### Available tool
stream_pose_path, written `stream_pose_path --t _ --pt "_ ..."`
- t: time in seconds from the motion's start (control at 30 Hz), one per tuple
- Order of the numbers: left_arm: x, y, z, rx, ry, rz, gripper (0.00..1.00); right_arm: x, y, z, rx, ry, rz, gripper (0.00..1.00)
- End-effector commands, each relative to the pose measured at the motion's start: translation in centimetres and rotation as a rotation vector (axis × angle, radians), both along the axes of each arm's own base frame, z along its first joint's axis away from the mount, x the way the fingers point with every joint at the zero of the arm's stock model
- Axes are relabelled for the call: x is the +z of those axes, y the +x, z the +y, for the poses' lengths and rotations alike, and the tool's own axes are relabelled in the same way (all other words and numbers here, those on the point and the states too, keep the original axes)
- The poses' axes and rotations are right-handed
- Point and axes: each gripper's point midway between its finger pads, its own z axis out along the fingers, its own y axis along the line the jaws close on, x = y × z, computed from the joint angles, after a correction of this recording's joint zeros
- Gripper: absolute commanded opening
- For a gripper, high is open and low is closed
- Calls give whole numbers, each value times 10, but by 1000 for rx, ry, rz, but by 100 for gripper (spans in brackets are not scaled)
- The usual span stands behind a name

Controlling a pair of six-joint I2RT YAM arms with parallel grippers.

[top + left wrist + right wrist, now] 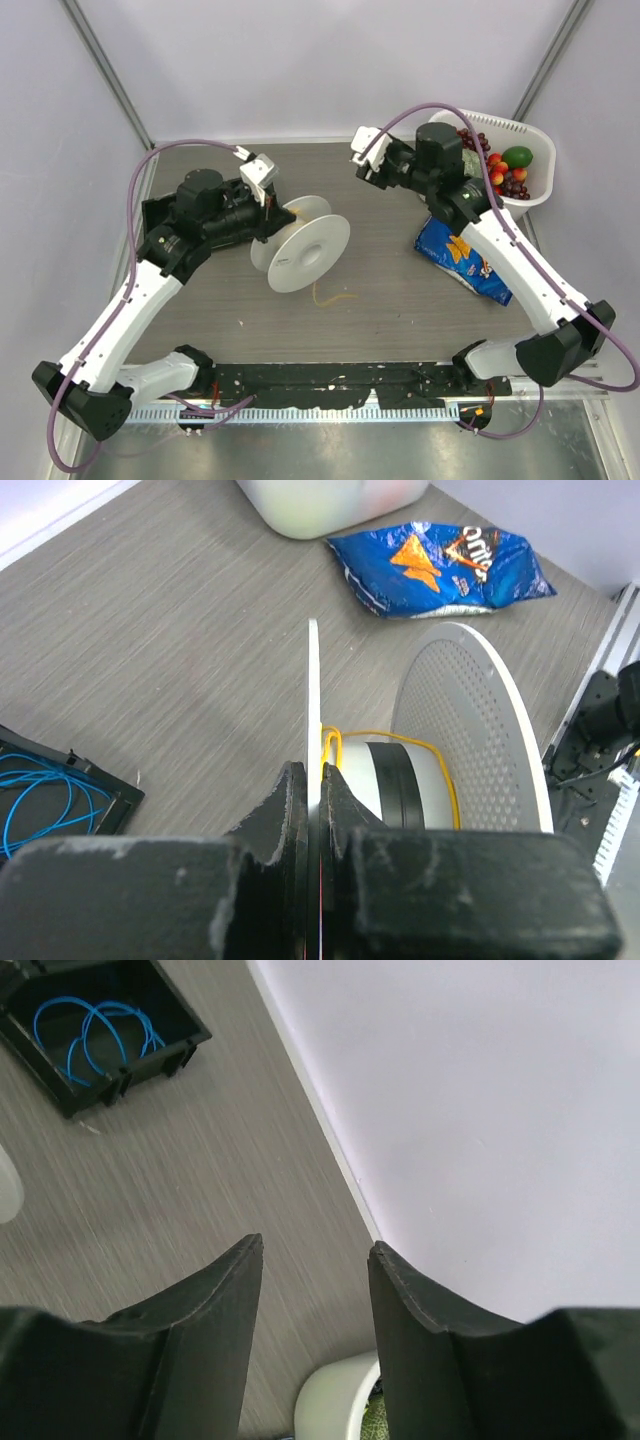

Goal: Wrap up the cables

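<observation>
Top external view shows us the desk [400,320] with the white spool [310,250] held up in the air above its middle. The left gripper [318,790] is clamped on one spool flange. Behind and right of the spool, the right gripper [315,1250] hovers with jaws apart, empty. The yellow-orange cable [328,748] loops round the spool's hub, and a loose end lies just in front of the spool.

One white spool [310,250], one yellow cable [330,745], one blue chip bag [465,262], one fruit basket [505,121], one black box [140,1068].
</observation>
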Motion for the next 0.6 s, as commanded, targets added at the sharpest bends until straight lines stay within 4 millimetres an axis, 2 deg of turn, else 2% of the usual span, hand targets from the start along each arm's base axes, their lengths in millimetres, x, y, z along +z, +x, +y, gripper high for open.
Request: stream_pose_path --t 0.0,0.07,0.1,0.13,0.17,0.2,0.23,0.27,0.3,0.33,0.37,0.4,0.47,0.57 --pt "71 5 1 32 -114 -78 0 60 -26 -1 64 238 -11 53" --pt "86 16 5 86 -147 -59 0 65 -27 -10 29 307 20 56" --pt "94 18 6 98 -167 -49 0 59 -25 -17 -5 351 65 56" --pt "104 20 6 110 -183 -48 0 64 -28 -22 -11 388 64 58" --pt "112 22 7 118 -194 -53 0 51 -25 -29 -44 408 106 59" --pt "121 22 6 124 -211 -59 0 52 -29 -33 -48 433 104 62" --pt "130 23 7 130 -224 -65 0 35 -28 -38 -73 443 145 63" --pt "137 24 7 139 -237 -68 0 34 -34 -43 -66 451 142 65" --pt "145 24 7 138 -249 -77 0 12 -37 -43 -73 451 188 67" --pt "153 23 7 136 -260 -90 0 20 -43 -46 -68 477 152 72" --pt "161 23 7 135 -272 -101 0 6 -50 -47 -71 486 173 73" --pt "174 22 8 134 -285 -124 0 10 -52 -48 -61 504 145 78" --pt "189 21 7 130 -298 -144 0 -11 -60 -48 -41 485 148 81" --pt "203 22 6 119 -299 -155 0 -22 -67 -49 -30 473 160 82"
